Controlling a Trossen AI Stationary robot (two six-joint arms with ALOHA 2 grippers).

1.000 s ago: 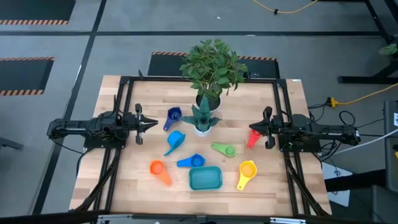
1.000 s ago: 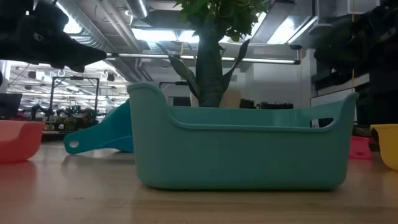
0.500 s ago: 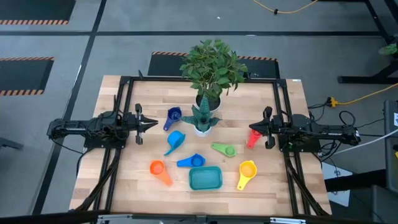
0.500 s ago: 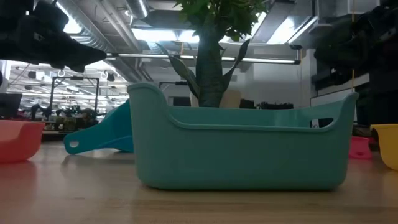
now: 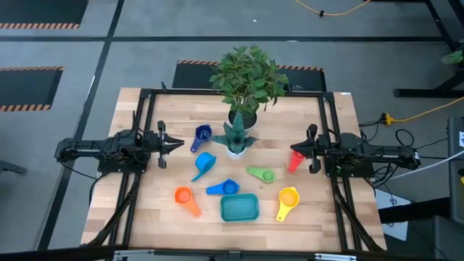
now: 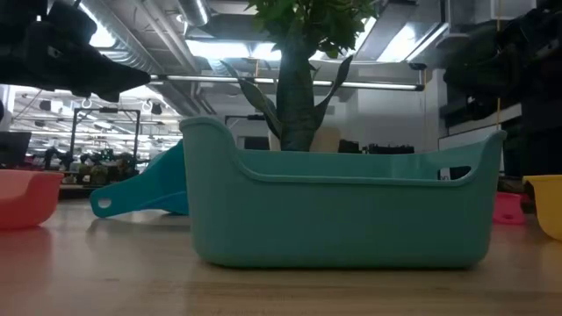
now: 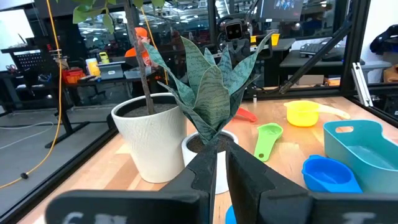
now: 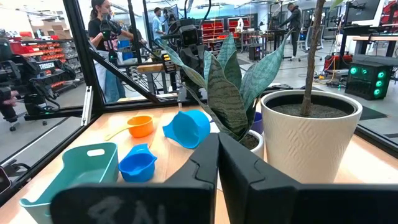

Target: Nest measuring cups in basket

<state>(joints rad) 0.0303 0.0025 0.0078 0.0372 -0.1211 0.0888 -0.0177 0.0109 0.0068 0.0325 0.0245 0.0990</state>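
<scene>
Basket (image 5: 239, 208): teal, empty, near table's front edge.
Measuring cups: scattered loose on the table (image 5: 167, 181) around the basket, none inside.
Left gripper (image 5: 176, 144): fingers pressed together, holding nothing, left of the plant pot (image 5: 243, 119).
Right gripper (image 5: 296, 151): fingers together, empty, by the red cup (image 5: 294, 161).

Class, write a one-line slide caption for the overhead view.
Two idle arms flank a wooden table where coloured measuring cups lie scattered around an empty teal basket and potted plants.

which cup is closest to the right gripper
The red cup, lying right by the shut right gripper at the table's right side. The green cup and yellow cup lie farther off, nearer the basket.
</scene>
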